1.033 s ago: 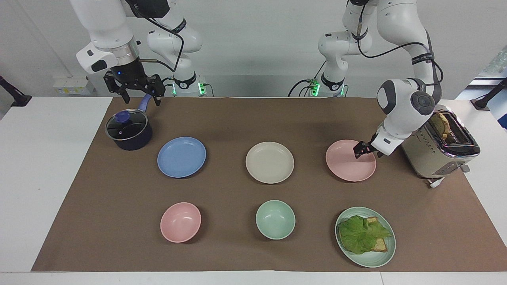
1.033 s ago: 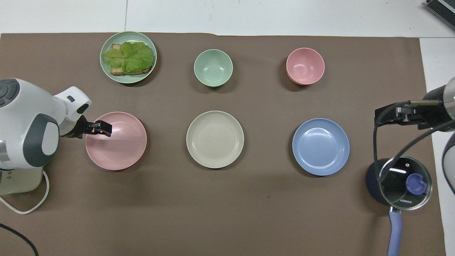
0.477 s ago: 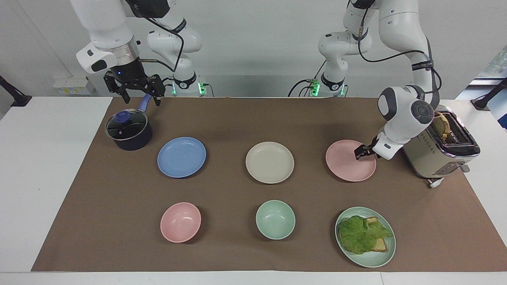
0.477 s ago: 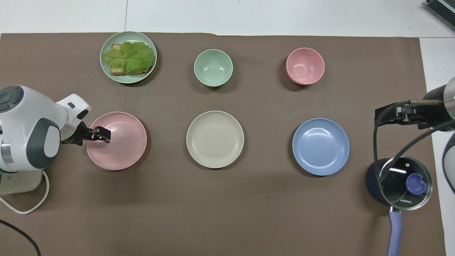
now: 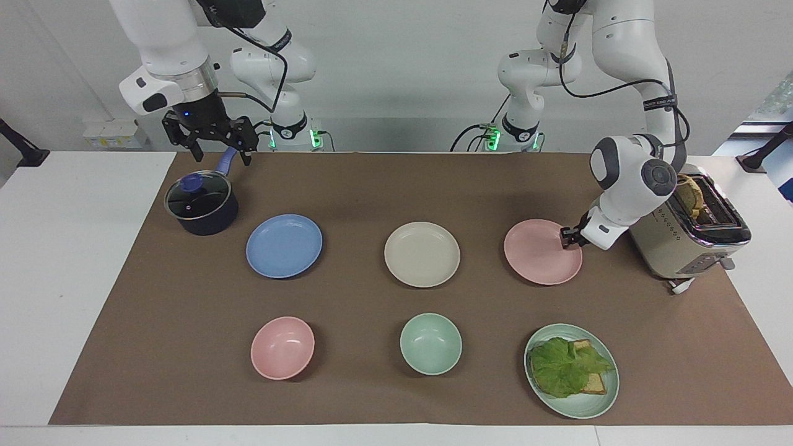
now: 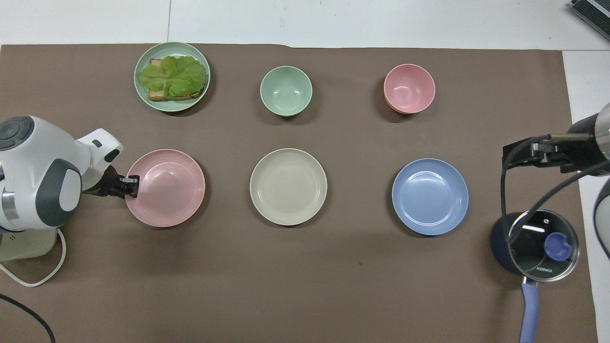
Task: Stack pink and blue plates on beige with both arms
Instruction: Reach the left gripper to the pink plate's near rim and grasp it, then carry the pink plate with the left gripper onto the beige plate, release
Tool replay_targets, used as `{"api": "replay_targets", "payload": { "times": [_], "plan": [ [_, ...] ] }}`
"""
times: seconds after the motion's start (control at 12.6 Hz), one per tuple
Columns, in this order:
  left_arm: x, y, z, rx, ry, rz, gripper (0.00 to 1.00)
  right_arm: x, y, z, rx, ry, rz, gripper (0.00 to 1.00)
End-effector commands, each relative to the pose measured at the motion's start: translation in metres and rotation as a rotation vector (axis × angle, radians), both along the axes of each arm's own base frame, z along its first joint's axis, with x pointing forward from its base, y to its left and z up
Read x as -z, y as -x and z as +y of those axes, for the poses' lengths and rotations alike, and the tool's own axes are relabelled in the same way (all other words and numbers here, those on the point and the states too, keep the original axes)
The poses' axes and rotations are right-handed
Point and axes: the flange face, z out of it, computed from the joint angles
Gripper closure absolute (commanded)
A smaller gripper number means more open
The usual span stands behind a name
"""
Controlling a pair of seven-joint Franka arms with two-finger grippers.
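The pink plate point(image 5: 540, 254) point(image 6: 167, 188) lies toward the left arm's end of the table. My left gripper point(image 5: 566, 237) point(image 6: 131, 184) is low at that plate's rim, on the toaster's side, closing on the edge. The beige plate point(image 5: 422, 254) point(image 6: 288, 186) sits in the middle of the row. The blue plate point(image 5: 284, 245) point(image 6: 430, 196) lies toward the right arm's end. My right gripper point(image 5: 222, 152) hangs open in the air near the pot and holds nothing.
A lidded dark pot point(image 5: 201, 204) with a blue handle stands beside the blue plate. A toaster point(image 5: 687, 232) stands by the left arm. Farther from the robots are a pink bowl point(image 5: 282, 347), a green bowl point(image 5: 430, 343) and a green plate with lettuce and bread point(image 5: 571, 370).
My left gripper drew back from over the pink plate to its rim and is closing on it. The plate slid a little toward the beige plate. The right arm stayed still.
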Motion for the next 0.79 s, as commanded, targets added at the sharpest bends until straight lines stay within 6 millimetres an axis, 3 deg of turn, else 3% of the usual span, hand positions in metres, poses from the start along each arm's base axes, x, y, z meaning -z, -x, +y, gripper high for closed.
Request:
{"api": "replay_targets", "payload": {
  "times": [0.0,0.4,0.48,0.72],
  "plan": [
    [-0.003,0.008,0.004,0.016,0.014,0.024,1.00,-0.004,0.000,-0.001,-0.017,-0.015,-0.012,0.00],
    [-0.010,0.006,0.006,0.037,0.021,0.050,1.00,-0.004,0.000,-0.001,-0.017,-0.015,-0.012,0.00],
    [-0.021,0.002,0.004,0.040,0.024,0.067,1.00,-0.004,0.000,-0.001,-0.017,-0.016,-0.012,0.00],
    [-0.084,-0.011,-0.011,0.022,0.087,0.157,1.00,-0.004,0.001,-0.001,-0.017,-0.015,-0.012,0.00]
  ]
}}
